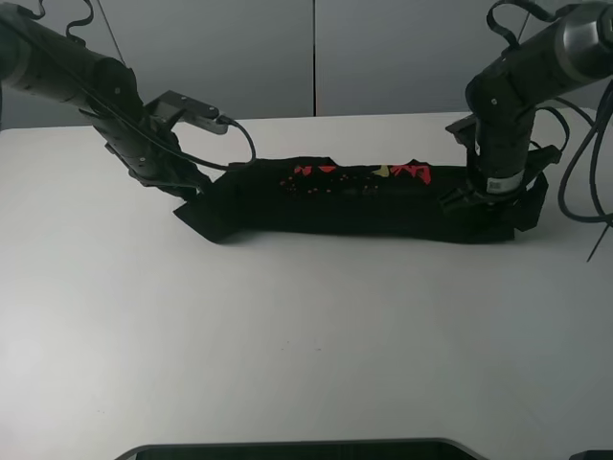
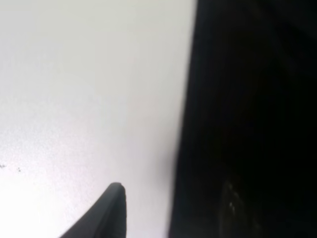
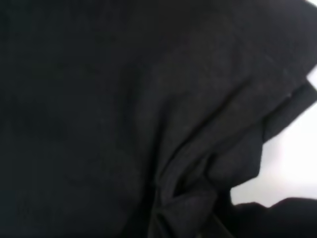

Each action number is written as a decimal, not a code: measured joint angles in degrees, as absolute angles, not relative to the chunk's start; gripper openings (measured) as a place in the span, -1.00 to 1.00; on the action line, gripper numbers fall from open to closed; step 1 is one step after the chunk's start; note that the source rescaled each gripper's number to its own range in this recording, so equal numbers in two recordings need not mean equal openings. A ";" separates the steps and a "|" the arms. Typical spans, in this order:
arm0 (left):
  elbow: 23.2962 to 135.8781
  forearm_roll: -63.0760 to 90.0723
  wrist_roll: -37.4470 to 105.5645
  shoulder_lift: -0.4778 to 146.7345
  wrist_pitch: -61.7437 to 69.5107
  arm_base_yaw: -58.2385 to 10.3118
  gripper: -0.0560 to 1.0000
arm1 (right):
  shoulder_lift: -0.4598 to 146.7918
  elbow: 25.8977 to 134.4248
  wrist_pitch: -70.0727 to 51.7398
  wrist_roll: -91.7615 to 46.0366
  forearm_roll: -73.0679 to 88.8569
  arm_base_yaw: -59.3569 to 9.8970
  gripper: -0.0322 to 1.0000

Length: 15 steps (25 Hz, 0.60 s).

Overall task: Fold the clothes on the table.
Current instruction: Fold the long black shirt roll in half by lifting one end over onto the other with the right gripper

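- Shirt [image 1: 345,196] lay as a long band across the far middle of the white table [image 1: 287,335], red print up.
- Left gripper [image 1: 194,189] sat at its left end and right gripper [image 1: 484,199] at its right. The right one gripped the shirt and the left one was still closing.
- Wrist views were blurred.
- Grey wall panels [image 1: 402,57] stood behind.

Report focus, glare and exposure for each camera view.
Exterior high: sharp, evenly lit, but the black T-shirt shows little fold detail. Left wrist: blurred, with the table glaring white. Right wrist: soft, the T-shirt fills it, and the table sliver is overexposed.
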State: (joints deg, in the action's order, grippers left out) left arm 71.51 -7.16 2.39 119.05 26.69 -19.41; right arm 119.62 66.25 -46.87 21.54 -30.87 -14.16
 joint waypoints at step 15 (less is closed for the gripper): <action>71.51 -2.82 7.52 115.48 27.45 -19.41 0.17 | 101.32 65.45 -45.13 5.25 -9.82 -13.70 -0.79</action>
